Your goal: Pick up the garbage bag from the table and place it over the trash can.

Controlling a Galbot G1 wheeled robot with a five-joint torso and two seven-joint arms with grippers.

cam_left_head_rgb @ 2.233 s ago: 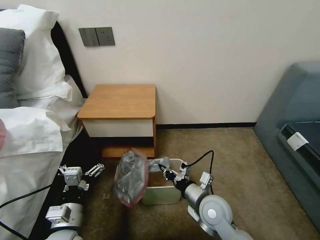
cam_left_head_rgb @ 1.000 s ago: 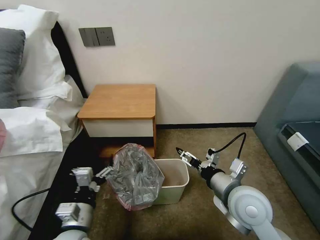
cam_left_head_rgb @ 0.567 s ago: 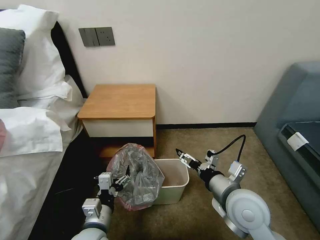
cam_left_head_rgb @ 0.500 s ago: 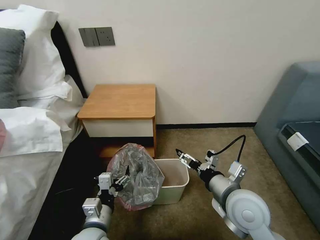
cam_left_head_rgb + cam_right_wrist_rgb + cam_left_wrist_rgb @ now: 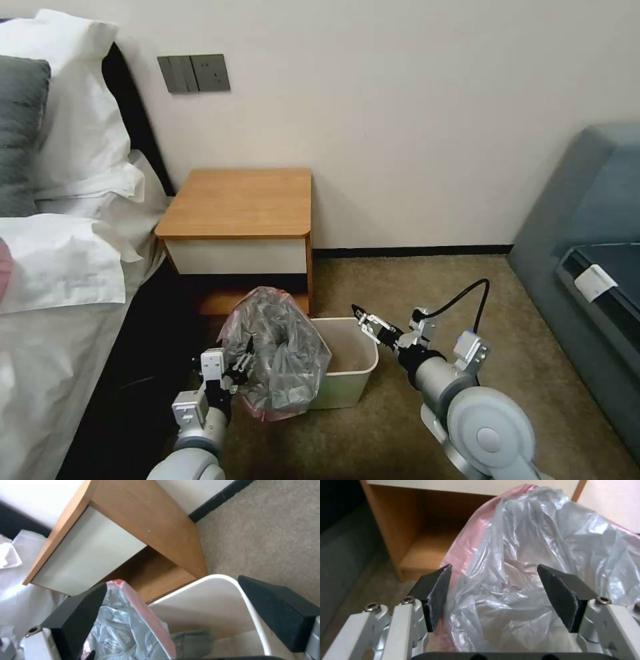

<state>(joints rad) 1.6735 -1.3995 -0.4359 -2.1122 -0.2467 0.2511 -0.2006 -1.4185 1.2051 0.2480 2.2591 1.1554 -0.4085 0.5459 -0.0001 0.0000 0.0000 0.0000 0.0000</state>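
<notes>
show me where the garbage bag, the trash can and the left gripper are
garbage bag [image 5: 283, 363], head view, on its crinkled grey side draped at the bin's left end.
trash can [image 5: 365, 333], head view, on the bare right rim.
left gripper [image 5: 493, 597], left wrist view, midway between its open fingertips.

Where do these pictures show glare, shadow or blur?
Head view: the garbage bag glints in even light, and the floor between bed and table is in deep shadow. Left wrist view: bright highlights on the bag's crinkles, with the left claw close and soft-edged. Right wrist view: the wall is washed out.
</notes>
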